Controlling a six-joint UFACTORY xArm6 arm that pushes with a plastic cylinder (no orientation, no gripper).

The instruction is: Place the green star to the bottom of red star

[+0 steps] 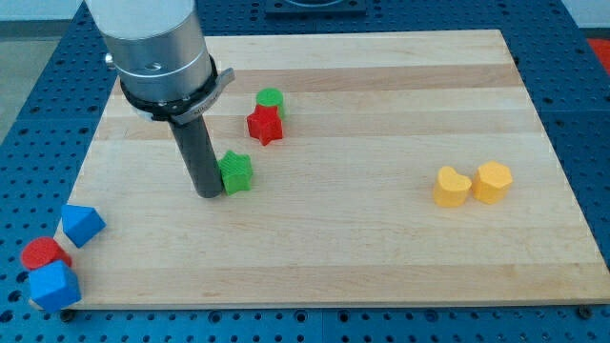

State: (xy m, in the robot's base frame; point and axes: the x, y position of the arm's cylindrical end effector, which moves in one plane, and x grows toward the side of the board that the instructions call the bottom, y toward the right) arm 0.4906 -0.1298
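Observation:
The green star [235, 172] lies on the wooden board [381, 114], left of centre. The red star [264, 125] lies above it and a little to the right, with a gap between them. A green round block [270, 100] touches the red star's top. My tip [208, 193] is at the green star's left side, touching or almost touching it. The rod rises from there to the grey arm body at the view's top left.
A yellow heart [450, 187] and a yellow hexagon [494, 181] sit side by side at the right. At the bottom left corner lie a blue triangle-like block [82, 225], a red round block [43, 253] and a blue block [52, 286].

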